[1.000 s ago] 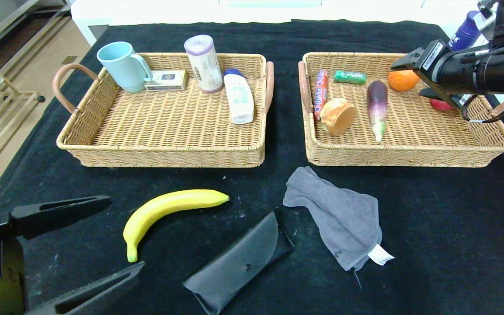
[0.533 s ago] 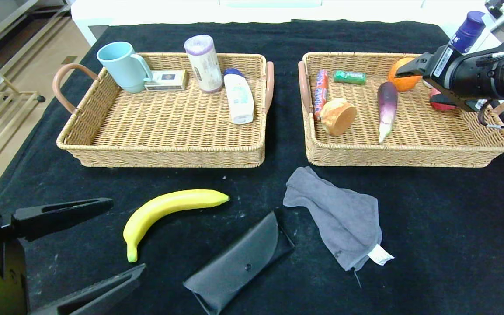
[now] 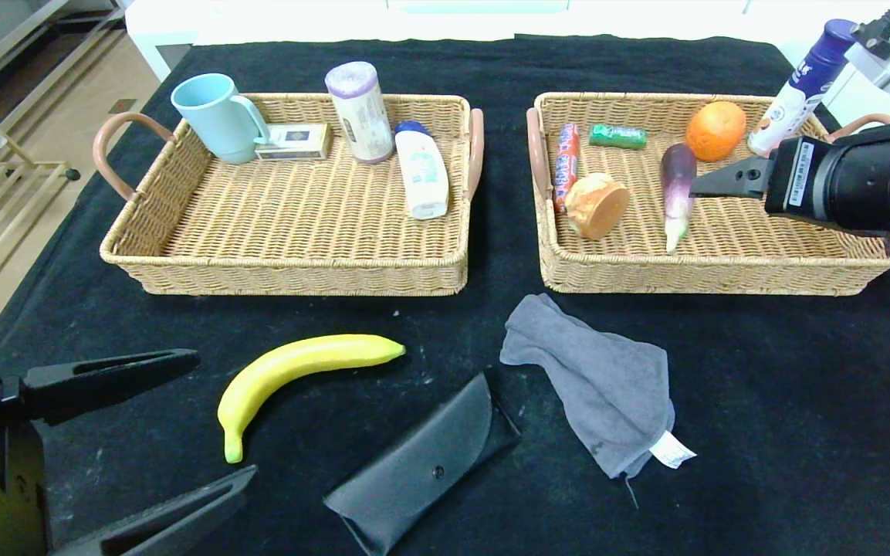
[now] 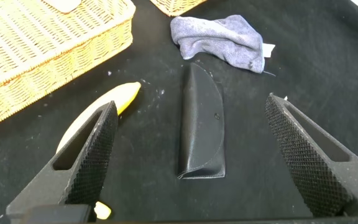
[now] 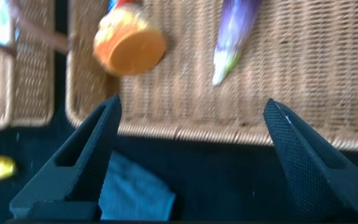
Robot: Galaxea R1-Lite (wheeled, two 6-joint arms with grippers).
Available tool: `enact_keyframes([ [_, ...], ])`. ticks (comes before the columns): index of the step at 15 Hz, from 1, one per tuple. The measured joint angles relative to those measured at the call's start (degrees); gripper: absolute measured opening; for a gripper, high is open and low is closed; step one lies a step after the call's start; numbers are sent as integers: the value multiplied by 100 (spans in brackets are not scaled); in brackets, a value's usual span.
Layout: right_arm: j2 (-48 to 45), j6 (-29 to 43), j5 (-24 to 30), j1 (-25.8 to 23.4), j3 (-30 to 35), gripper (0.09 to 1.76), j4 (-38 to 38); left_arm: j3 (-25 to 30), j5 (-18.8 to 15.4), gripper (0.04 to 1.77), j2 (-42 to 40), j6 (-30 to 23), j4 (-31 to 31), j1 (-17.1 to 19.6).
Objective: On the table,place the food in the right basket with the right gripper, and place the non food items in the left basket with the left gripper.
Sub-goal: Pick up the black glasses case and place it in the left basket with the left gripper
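A yellow banana (image 3: 302, 371), a black glasses case (image 3: 421, 463) and a grey cloth (image 3: 599, 382) lie on the black table in front of the baskets. My left gripper (image 3: 225, 413) is open and empty, low at the near left, with the banana beside one finger. In the left wrist view the case is ahead of the gripper (image 4: 192, 102), with the banana (image 4: 107, 106) by one finger. My right gripper (image 3: 722, 189) is open and empty over the right basket (image 3: 722, 266), next to the eggplant (image 3: 677, 193). The right wrist view shows its open gripper (image 5: 192, 102) over the basket's front rim (image 5: 229, 134).
The right basket holds a bun (image 3: 597, 205), red packet (image 3: 566, 162), green packet (image 3: 617, 136) and orange (image 3: 715, 130). The left basket (image 3: 282, 266) holds a cup (image 3: 217, 116), box (image 3: 294, 141), cylinder (image 3: 358, 112) and lotion bottle (image 3: 421, 170). A blue-capped bottle (image 3: 800, 85) stands in the right basket's far right corner.
My right arm has swung from the basket's far right corner towards its front, gripper empty. The eggplant has rolled slightly to the right. The left arm has not moved.
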Motion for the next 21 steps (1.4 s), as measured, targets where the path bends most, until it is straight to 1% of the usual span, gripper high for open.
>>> enact_keyframes([
  [4, -399, -106, -20, 422, 395, 169, 22, -6, 0, 172, -28, -2, 2, 5],
  [8, -672, -211, -24, 649, 841, 170, 0, -28, 2, 172, -80, -2, 2, 7],
  [12, -864, -315, -27, 844, 1165, 170, -2, -28, 2, 172, -108, 0, 11, 7],
  [18, -1033, -629, -38, 1298, 1674, 170, -22, -20, 4, 172, -118, 60, 20, 0],
  [21, -1129, -791, -57, 1566, 2068, 170, -193, -4, 9, 172, -116, 107, 30, 0],
])
